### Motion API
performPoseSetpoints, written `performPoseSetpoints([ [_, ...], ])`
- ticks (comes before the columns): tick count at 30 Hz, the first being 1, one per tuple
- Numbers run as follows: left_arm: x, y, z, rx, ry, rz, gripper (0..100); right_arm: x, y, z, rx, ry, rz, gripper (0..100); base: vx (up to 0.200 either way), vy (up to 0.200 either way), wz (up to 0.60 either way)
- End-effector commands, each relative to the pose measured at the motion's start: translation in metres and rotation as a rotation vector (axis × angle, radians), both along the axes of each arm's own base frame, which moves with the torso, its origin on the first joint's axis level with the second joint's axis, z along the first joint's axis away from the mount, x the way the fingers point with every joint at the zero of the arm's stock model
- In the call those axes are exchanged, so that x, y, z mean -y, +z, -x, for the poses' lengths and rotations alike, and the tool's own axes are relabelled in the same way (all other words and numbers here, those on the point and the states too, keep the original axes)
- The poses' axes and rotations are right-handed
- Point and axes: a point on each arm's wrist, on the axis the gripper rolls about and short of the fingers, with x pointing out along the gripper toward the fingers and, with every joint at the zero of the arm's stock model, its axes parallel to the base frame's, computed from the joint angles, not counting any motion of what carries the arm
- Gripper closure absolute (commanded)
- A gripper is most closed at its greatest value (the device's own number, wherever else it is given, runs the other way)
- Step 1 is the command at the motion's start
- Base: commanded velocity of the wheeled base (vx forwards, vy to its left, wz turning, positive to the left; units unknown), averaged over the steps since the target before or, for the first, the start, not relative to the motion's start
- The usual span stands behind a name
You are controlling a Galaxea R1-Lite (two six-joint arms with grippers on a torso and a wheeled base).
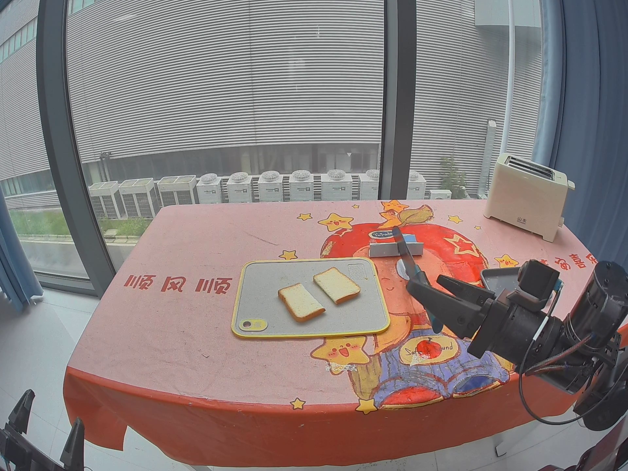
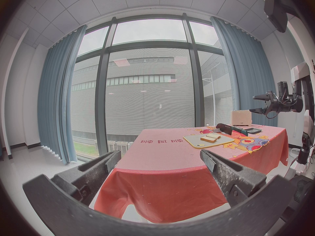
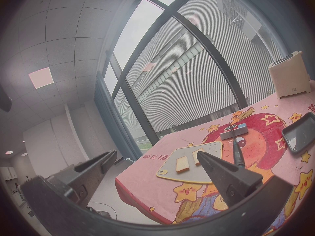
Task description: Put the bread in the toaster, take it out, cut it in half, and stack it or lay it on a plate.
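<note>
Two pieces of bread, the nearer half point(image 1: 301, 301) and the farther half point(image 1: 337, 285), lie apart on the cutting board point(image 1: 261, 315), apparently cut and awaiting plating. Your right gripper point(image 1: 425, 281) hovers, fingers spread, over the knife point(image 1: 402, 246), beside the plate point(image 1: 497, 281). Your left gripper point(image 1: 51, 410) hangs low, fingers apart.

print | tablecloth point(image 1: 196, 354): red characters, left of frame centre and at right edge | toaster point(image 1: 527, 197): small front mark, "山本"
</note>
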Motion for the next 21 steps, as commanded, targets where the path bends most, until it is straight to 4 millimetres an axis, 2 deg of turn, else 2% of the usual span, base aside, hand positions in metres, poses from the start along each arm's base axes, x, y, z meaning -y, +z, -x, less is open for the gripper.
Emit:
performPoseSetpoints([
  [1, 0.0000, -0.0041, -0.0008, -0.011, 0.000, 0.000, 0, -0.0025, -0.0019, 0.0037, -0.005, 0.018, 0.007, 0, 0.000, 0.000, 0.00],
  [21, 0.0000, -0.0041, -0.0008, -0.011, 0.000, 0.000, 0, -0.0021, 0.0004, 0.0030, 0.001, 0.015, -0.002, 0, 0.000, 0.000, 0.00],
])
